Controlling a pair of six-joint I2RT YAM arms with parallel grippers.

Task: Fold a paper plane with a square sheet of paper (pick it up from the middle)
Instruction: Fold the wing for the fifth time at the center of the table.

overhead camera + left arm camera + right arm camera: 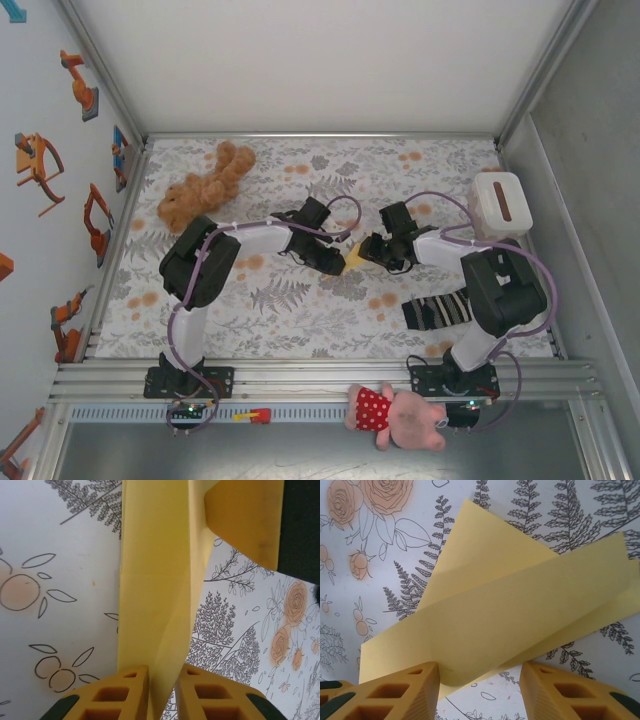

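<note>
The left claw (162,676) is open narrowly around the thin pale-yellow square sheet of paper (155,580), creased and curling, lifted just off the middle of the floral-patterned surface (300,300). The right claw (480,669) stands apart astride its folded edge, unclamped. Light, limp and easily crumpled, it probably wants a gentle pinch on the crease

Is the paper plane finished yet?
Not yet. Done: the yellow paper is folded over into layers. In hand: the left tool sits slightly open around one end, the right tool sits open around the other. Left: more folds, since it is no dart shape yet.
</note>
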